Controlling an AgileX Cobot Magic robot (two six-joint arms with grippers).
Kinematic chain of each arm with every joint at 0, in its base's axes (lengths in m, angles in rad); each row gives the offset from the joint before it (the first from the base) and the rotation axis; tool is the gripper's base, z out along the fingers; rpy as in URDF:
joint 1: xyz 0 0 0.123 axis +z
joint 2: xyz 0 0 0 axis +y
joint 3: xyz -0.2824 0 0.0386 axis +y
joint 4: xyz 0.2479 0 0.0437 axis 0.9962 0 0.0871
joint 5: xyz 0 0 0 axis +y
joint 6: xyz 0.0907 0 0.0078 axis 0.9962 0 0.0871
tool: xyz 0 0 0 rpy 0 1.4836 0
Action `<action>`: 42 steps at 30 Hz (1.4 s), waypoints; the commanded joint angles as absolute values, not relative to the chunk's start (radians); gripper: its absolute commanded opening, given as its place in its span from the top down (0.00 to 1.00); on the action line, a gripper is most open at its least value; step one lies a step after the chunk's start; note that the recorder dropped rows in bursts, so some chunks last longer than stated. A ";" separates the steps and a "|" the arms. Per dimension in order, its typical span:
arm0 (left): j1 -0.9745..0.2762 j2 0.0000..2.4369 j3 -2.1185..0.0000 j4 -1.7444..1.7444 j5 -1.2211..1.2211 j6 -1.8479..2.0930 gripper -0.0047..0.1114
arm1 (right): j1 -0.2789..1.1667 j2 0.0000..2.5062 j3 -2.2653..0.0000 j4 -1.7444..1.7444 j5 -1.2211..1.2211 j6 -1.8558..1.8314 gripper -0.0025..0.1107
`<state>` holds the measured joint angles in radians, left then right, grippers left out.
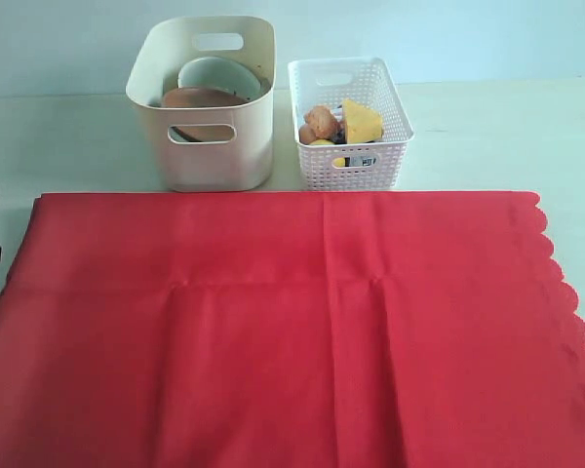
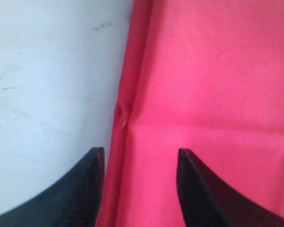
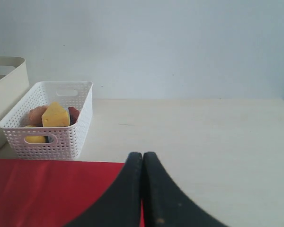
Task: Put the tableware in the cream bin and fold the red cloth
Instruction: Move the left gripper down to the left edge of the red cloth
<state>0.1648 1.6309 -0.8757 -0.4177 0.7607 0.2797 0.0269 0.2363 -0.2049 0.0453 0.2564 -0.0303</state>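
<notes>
Red cloth (image 1: 292, 331): btm cut by frame edge. Cream bin (image 1: 207, 156): wall hides part of brown plate (image 1: 203, 97) & pale bowl (image 1: 214, 73); rest of contents unseen. White basket (image 1: 322, 174): lower items (image 1: 359, 160) obscured, can't ID.

Likely lab test bench, pale tabletop (image 1: 487, 127), blank wall (image 1: 419, 39)

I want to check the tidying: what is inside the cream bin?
A brown plate and a pale bowl show inside the cream bin. Anything under them is hidden by the plate and the bin's walls.
</notes>
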 commanded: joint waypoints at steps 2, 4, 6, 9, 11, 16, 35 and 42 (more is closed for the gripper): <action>0.190 1.651 -0.873 -0.448 0.766 0.273 0.55 | 0.023 0.380 -0.307 0.044 0.244 -0.034 0.98; 0.190 1.651 -0.873 -0.448 0.768 0.273 0.55 | 0.023 0.425 -0.340 0.044 0.244 -0.034 0.98; 0.190 1.652 -0.873 -0.452 0.768 0.273 0.55 | 0.023 0.475 -0.377 0.044 0.244 -0.034 0.98; 0.190 1.652 -0.873 -0.452 0.768 0.273 0.55 | 0.023 0.536 -0.425 0.044 0.244 -0.034 0.98; 0.190 1.652 -0.873 -0.452 0.768 0.275 0.55 | 0.023 0.572 -0.458 0.044 0.244 -0.034 0.98; 0.190 1.652 -0.873 -0.452 0.771 0.275 0.55 | 0.023 0.617 -0.505 0.044 0.236 -0.034 0.98; 0.190 1.652 -0.873 -0.474 0.867 0.318 0.55 | 0.023 0.616 -0.505 0.050 0.241 -0.016 0.98; 0.190 1.653 -0.873 -0.538 0.859 0.392 0.55 | 0.023 0.747 -0.505 0.054 0.384 0.000 0.98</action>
